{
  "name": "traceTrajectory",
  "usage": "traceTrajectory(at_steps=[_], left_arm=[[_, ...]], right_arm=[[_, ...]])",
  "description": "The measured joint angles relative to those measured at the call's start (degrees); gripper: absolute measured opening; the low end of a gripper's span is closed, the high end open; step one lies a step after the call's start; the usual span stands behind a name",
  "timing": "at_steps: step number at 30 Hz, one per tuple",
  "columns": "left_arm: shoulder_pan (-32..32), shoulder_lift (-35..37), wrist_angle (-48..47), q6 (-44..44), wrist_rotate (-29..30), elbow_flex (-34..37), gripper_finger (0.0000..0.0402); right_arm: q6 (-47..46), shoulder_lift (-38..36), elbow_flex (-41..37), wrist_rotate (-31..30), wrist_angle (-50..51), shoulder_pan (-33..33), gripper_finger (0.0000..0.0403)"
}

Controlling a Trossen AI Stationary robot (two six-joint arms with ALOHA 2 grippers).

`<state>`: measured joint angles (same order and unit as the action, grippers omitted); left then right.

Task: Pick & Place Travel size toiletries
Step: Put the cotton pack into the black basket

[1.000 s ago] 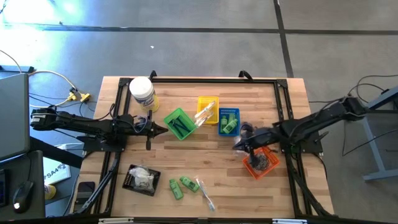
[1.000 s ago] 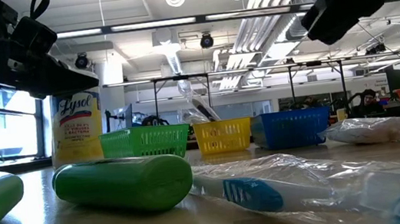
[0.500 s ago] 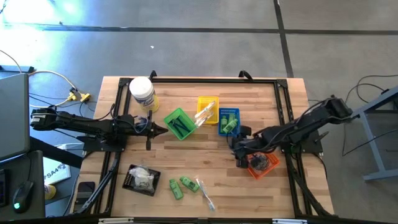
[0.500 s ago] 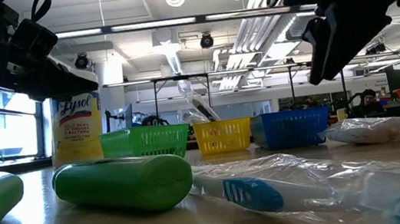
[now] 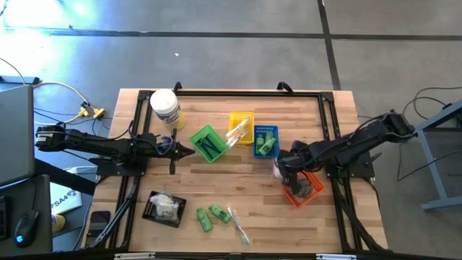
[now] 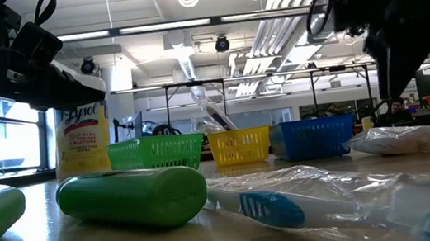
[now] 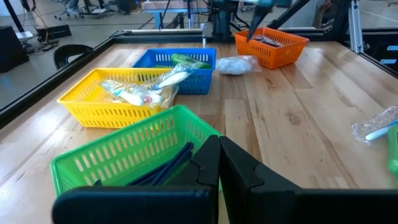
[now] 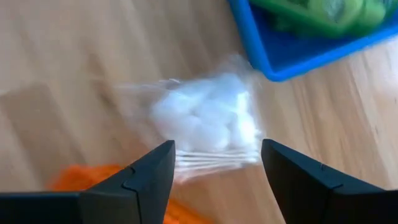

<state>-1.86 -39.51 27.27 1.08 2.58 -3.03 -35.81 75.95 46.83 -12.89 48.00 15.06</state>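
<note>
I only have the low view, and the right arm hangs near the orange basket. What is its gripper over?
Observer: The right gripper is open, directly over a white packet lying on the table.
Operator: Where is that packet relative to the baskets?
Observer: The left wrist view shows it on the wood between the blue basket and the orange basket, outside both.
Operator: And the left gripper?
Observer: The left gripper is shut and holds nothing. It waits beside the green basket.
</note>
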Motion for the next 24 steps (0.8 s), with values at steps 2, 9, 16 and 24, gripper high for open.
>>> traceTrajectory(at_steps=[2,9,16,24], left_arm=[[0.0,0.0,0.0,0.1,0.0,0.0,0.0000],[0.0,0.0,0.0,0.1,0.1,0.0,0.0000],[0.0,0.0,-0.5,0.1,0.1,0.0,0.0000],[0.0,0.0,-0.5,0.0,-0.1,0.0,0.0000]], right_arm=[[1.3,0.1,-1.5,1.2,-1.3,-2.1,0.0233],[5.6,0.2,-2.9,7.4,-6.8,-8.5,0.0232],[8.3,3.2,-2.8,13.4,-9.7,-9.8,0.0232],[9.9,8.8,-2.9,11.7,-10.5,-10.0,0.0232]])
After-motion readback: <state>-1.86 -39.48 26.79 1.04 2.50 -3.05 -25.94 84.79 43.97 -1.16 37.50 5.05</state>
